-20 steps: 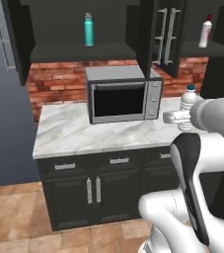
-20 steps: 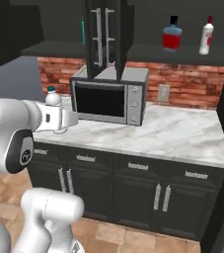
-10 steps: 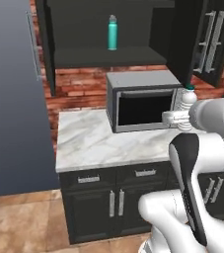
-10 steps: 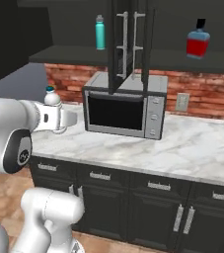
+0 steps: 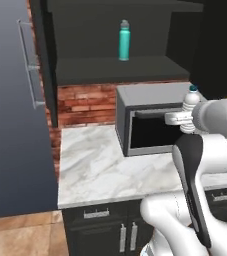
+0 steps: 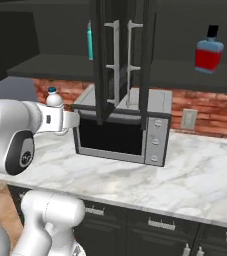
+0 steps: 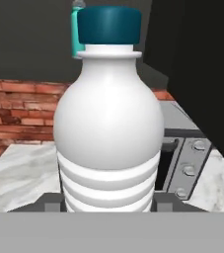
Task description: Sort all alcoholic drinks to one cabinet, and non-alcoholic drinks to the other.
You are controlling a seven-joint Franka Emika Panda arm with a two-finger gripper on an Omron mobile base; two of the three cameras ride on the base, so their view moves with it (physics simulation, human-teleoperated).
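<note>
My gripper (image 7: 109,203) is shut on the small white ribbed water bottle (image 7: 108,128), which here carries a dark teal cap and stands upright. In the base views the water bottle (image 5: 190,101) (image 6: 53,97) is held above the counter, in front of the microwave. The tall teal bottle (image 5: 124,40) (image 6: 90,42) stands on the shelf of the open left cabinet (image 5: 120,70); its top (image 7: 76,29) peeks out behind the held bottle. On the right cabinet's shelf (image 6: 185,80) stands the squat blue bottle (image 6: 208,50) with its red label. The slim white bottle is out of view.
A steel microwave (image 5: 150,125) (image 6: 120,135) sits on the marble counter (image 5: 100,165) against the brick wall. The left cabinet's tall door (image 5: 15,100) swings open at far left. Two open doors with bar handles (image 6: 122,60) jut out above the microwave.
The whole scene has slid rightward and grown larger in both base views, so the base has driven toward the left cabinet. The arm keeps the water bottle in the same pose.
</note>
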